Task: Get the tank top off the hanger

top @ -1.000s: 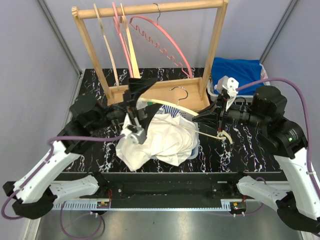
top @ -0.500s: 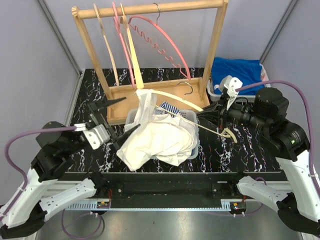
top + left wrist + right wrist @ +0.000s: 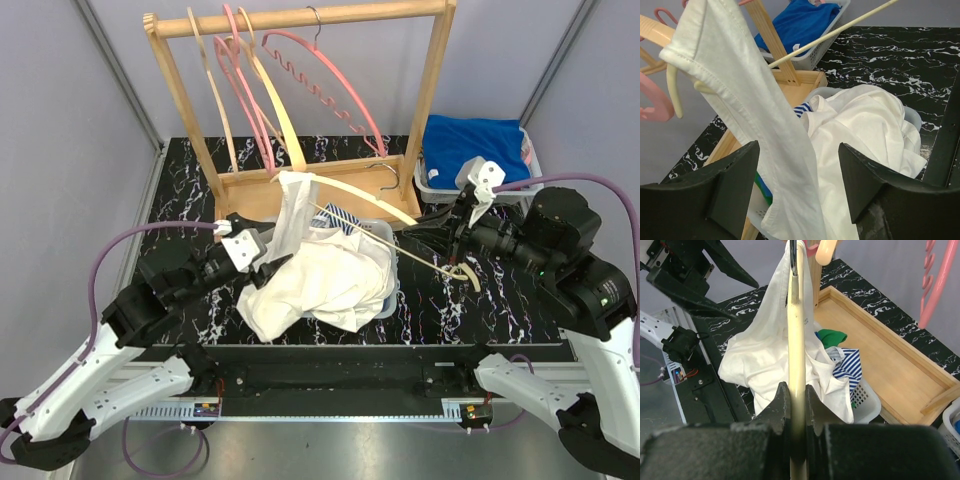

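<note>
1. The tank top (image 3: 320,275) is not yet off the hanger (image 3: 365,203). One shoulder strap (image 3: 735,95) is looped over the hanger's far tip. The rest of the white cloth slumps over a basket (image 3: 392,287) in the middle of the tabletop, and some spills toward the near edge.

2. The right hand (image 3: 796,395) is clamped on the hanger's cream arm. It holds the hanger well above the tabletop, pointing from the right side toward the wooden rack (image 3: 432,90) at the far edge. The hook (image 3: 387,178) hangs free of the rack rail, so the hanger seems to be already lifted down.

3. The left hand (image 3: 799,150) is at the left side of the heap with its fingers apart. The hanging strap runs down between them, and they have not closed on the cloth.

4. Judging from this, roughly the first half is done: the hanger is in hand and most of the garment has slid down.

5. What is left is to pinch the strap, draw it off the hanger tip toward the left edge, and let the top fall clear.
</note>
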